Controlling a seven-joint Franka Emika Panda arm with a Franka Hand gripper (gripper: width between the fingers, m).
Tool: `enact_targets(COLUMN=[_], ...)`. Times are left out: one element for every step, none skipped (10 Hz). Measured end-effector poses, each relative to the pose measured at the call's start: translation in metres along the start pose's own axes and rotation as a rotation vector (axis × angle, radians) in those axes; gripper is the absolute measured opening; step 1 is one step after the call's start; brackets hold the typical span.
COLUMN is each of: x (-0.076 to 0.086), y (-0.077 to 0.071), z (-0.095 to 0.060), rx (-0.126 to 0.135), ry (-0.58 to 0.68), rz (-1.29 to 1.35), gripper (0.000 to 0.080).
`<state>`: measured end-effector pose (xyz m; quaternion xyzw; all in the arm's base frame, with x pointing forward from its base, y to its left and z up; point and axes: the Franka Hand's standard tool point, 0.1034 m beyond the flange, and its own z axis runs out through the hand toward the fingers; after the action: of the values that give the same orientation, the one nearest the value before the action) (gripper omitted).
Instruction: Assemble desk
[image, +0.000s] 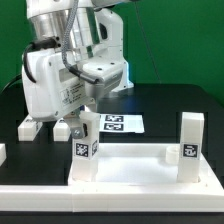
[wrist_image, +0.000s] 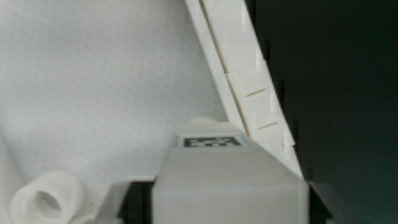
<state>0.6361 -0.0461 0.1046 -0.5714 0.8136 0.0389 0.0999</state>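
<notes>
End effector (image: 82, 113) grips leg (image: 83, 150) standing in tabletop (image: 130, 172).

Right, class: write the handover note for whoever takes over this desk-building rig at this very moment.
Gripper: jaws closed on the left leg, upright in the tabletop's corner at the exterior view's left.
Right leg: upright at the opposite corner, untouched.
Done: two legs standing; full seating cannot be judged.
Left: loose white pieces, probably legs, lie behind the tabletop; remaining legs need fitting.
</notes>
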Motion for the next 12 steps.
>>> enact_targets(x=[-0.0005, -0.0014, -0.0023, -0.0043, -0.0037, -0.0034, -0.0032, -0.0028, -0.0017, -0.0002, -0.0004, -0.0003], y=[0.0002, -0.0002, -0.0008, 0.0001, 0.0000, -0.0001, -0.0001, -0.0002, 0.0001, -0.0010, -0.0016, -0.0013], z=[0.0001, -0.0007, -0.0011, -0.0004, -0.0005, -0.0005, -0.0006, -0.0006, -0.0009, -0.0026, -0.0031, -0.0026], rx=[0.000, -0.005, -0.003, -0.006, -0.005, -0.006, -0.006, -0.007, -0.020, -0.052, -0.063, -0.064], ry=[0.000, -0.001, -0.001, 0.000, 0.000, 0.000, 0.001, 0.002, 0.013, 0.044, 0.049, 0.047], rz=[-0.042, -0.192, -0.342, -0.486, -0.548, -0.623, -0.695, -0.789, -0.906, -1.119, -1.233, -1.264], gripper=[0.0405, 0.0541, 0.0541, 0.0627, 0.0643, 0.0643, 0.0648, 0.0648, 0.0649, 0.0649, 0.0649, 0.0649])
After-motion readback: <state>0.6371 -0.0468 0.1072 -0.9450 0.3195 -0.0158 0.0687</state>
